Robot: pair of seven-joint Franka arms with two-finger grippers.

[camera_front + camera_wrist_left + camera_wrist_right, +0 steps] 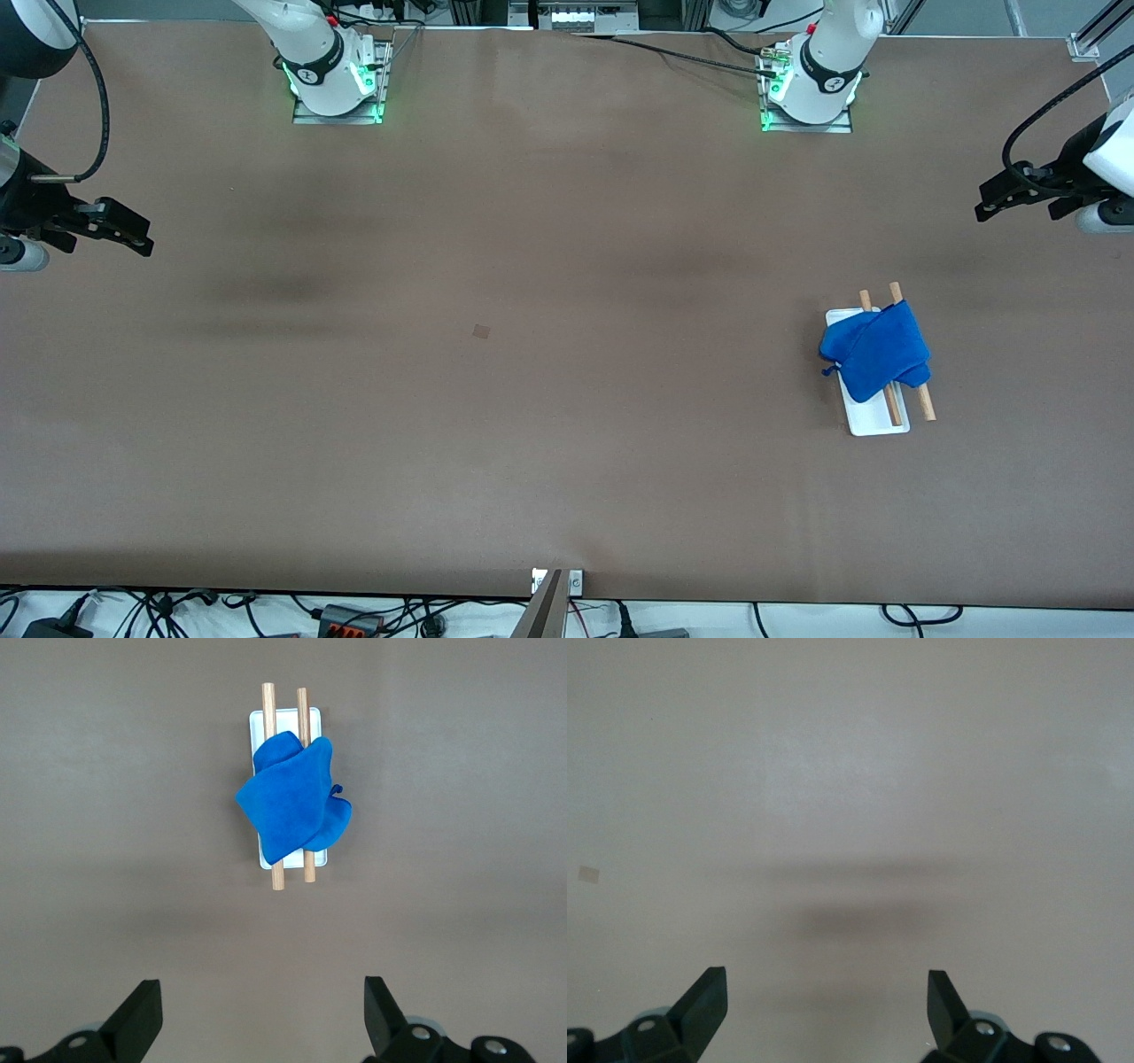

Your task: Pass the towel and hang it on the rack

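The royal-blue towel (875, 351) lies draped and bunched over the two light-wood rods of the rack (875, 424), which stands on its white tray base toward the left arm's end of the table. The left wrist view shows the towel (291, 799) on the rack (264, 702) too. My left gripper (999, 202) is open and empty, up in the air at the left arm's end of the table, apart from the rack; its fingertips (142, 1003) show in its wrist view. My right gripper (128, 232) is open and empty over the right arm's end of the table.
The brown table top (532, 399) carries a small square mark (481, 331) near its middle, also seen in the right wrist view (588, 873). The arm bases (332, 75) stand along the edge farthest from the front camera. Cables hang along the nearest edge.
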